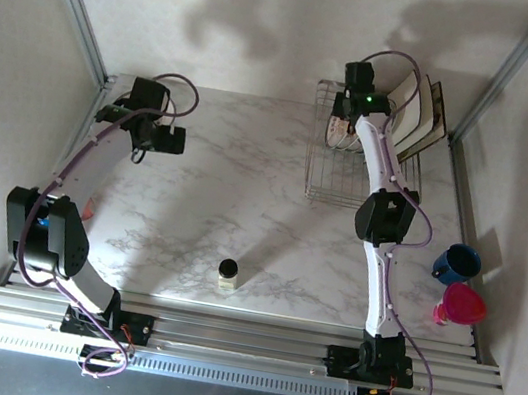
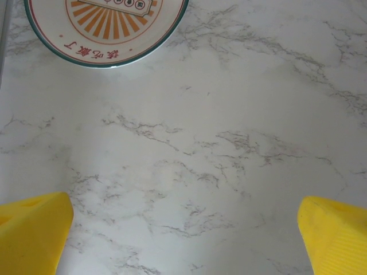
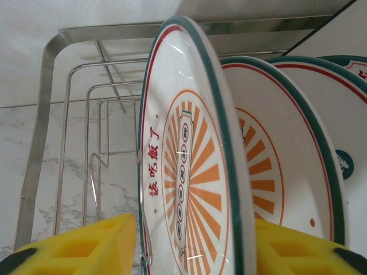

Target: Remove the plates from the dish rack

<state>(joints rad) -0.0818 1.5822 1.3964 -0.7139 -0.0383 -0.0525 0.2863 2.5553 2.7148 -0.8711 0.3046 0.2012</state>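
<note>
The dish rack [image 1: 337,184] stands at the back right, and its wire frame [image 3: 51,114] shows in the right wrist view. Round teal-rimmed plates stand on edge in it, orange-patterned. My right gripper [image 1: 351,109] [image 3: 195,243] straddles the nearest plate [image 3: 195,172]: one yellow pad on each side, a thin gap showing at the left pad. More round plates [image 3: 281,172] stand behind it. Square cream plates [image 1: 424,118] lean at the rack's far right. My left gripper [image 1: 163,135] [image 2: 183,240] hangs open over bare marble, with one round plate [image 2: 106,28] lying flat ahead of it.
A blue cup [image 1: 458,262] and a pink cup [image 1: 462,307] sit on the table's right edge. A small jar [image 1: 228,273] stands near the front middle. Metal frame posts and walls close in the back and sides.
</note>
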